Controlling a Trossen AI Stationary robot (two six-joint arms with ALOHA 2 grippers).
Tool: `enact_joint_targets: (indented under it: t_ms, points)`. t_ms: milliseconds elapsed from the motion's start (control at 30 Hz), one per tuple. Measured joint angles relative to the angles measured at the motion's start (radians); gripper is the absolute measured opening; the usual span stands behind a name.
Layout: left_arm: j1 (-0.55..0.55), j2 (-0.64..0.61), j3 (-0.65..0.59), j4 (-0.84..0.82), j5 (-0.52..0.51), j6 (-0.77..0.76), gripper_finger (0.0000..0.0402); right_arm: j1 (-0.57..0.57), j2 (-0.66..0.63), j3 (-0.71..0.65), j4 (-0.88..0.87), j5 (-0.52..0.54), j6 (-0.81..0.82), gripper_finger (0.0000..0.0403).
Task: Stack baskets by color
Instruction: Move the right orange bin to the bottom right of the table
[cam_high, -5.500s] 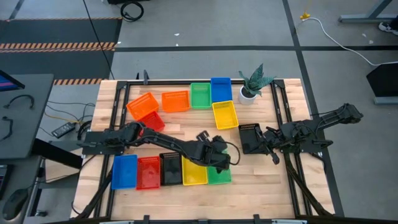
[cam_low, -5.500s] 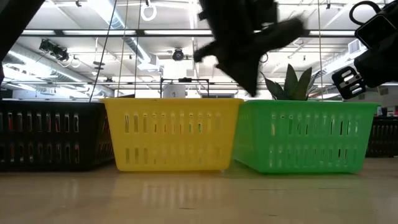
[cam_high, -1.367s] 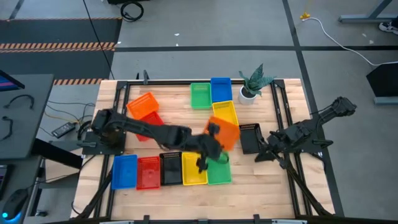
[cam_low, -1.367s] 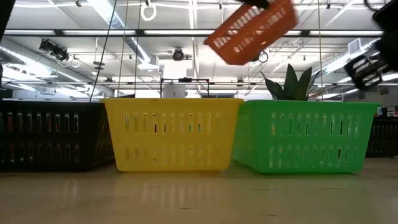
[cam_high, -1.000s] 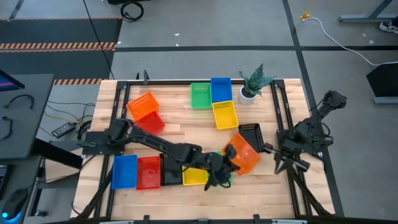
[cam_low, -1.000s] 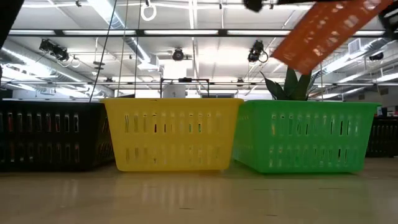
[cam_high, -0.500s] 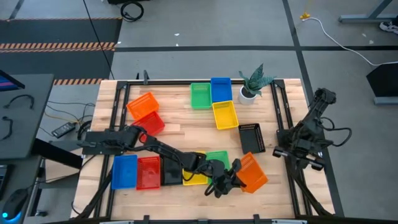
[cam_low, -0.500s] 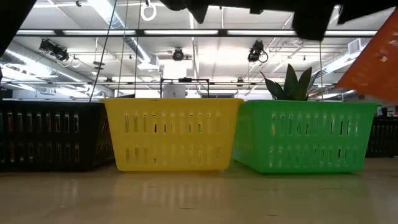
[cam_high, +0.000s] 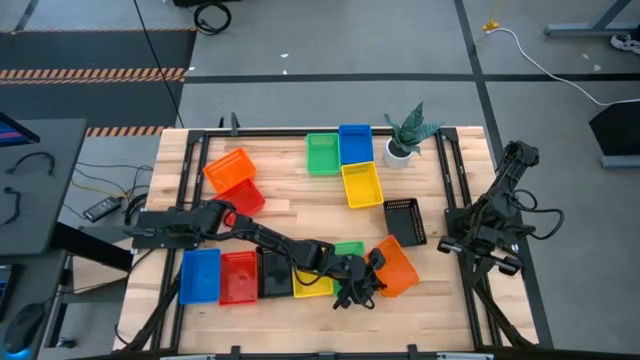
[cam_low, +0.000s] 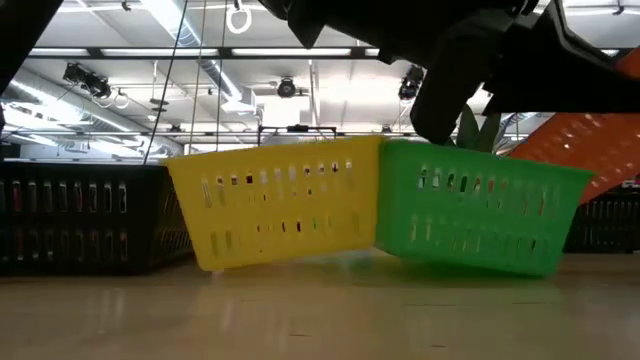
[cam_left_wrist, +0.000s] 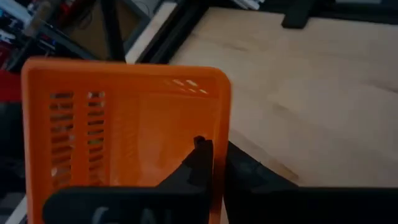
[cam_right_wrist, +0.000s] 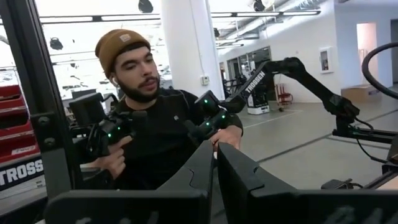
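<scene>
My left gripper (cam_high: 368, 280) reaches over the near row and is shut on an orange basket (cam_high: 397, 265), which hangs tilted just right of the row's green basket (cam_high: 350, 249). In the low view the orange basket (cam_low: 590, 140) shows behind the green basket (cam_low: 470, 210). The green one and the yellow basket (cam_low: 280, 205) stand tipped, raised where they meet. Blue (cam_high: 200, 275), red (cam_high: 238, 277) and black (cam_high: 272, 272) baskets complete the row. My right arm (cam_high: 485, 225) is drawn back at the table's right edge, its gripper (cam_right_wrist: 216, 163) shut with nothing between the fingers. My left gripper has the orange basket by one side wall near its rim (cam_left_wrist: 221, 134), one finger (cam_left_wrist: 200, 163) inside the basket and one outside. The fingers come slanting down from the table's left. The basket sits tilted; whether its low end is on the table is hidden by the green basket.
Far side: an orange basket (cam_high: 229, 167) on a red one (cam_high: 247, 199), green (cam_high: 322, 153), blue (cam_high: 355, 143) and yellow (cam_high: 361, 185) baskets, a black basket (cam_high: 404, 220) and a potted plant (cam_high: 408, 135). A person shows beyond the table in the right wrist view.
My left gripper has carried the orange basket toward the table's near right and down, ending beside the green basket. The yellow and green baskets of the near row have tipped up where they meet. My right arm has swung back toward the table's right edge.
</scene>
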Motion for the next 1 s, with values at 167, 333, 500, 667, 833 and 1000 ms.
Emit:
enact_joint_targets:
  t_ms: [167, 333, 500, 667, 833, 1000]
  points:
    - [-0.001, 0.000, 0.000, -0.011, 0.000, -0.002, 0.0063, 0.000, 0.000, 0.000, -0.007, 0.000, 0.000, 0.0029]
    - [-0.003, 0.000, 0.000, -0.013, 0.000, -0.002, 0.0091, 0.000, 0.000, 0.000, -0.030, 0.002, 0.000, 0.0029]
    - [-0.014, -0.004, 0.000, -0.011, -0.065, -0.003, 0.0111, 0.000, 0.001, 0.000, -0.061, 0.055, 0.000, 0.0029]
    - [-0.022, -0.006, 0.000, -0.006, -0.103, -0.041, 0.0127, 0.000, 0.001, 0.000, -0.134, 0.144, 0.000, 0.0029]
    - [-0.021, -0.007, 0.000, -0.011, -0.106, -0.124, 0.0152, 0.000, 0.003, -0.001, -0.188, 0.260, 0.007, 0.0029]
    - [-0.021, -0.037, -0.002, 0.005, -0.106, -0.135, 0.0173, 0.000, 0.011, -0.033, -0.174, 0.287, 0.015, 0.0029]
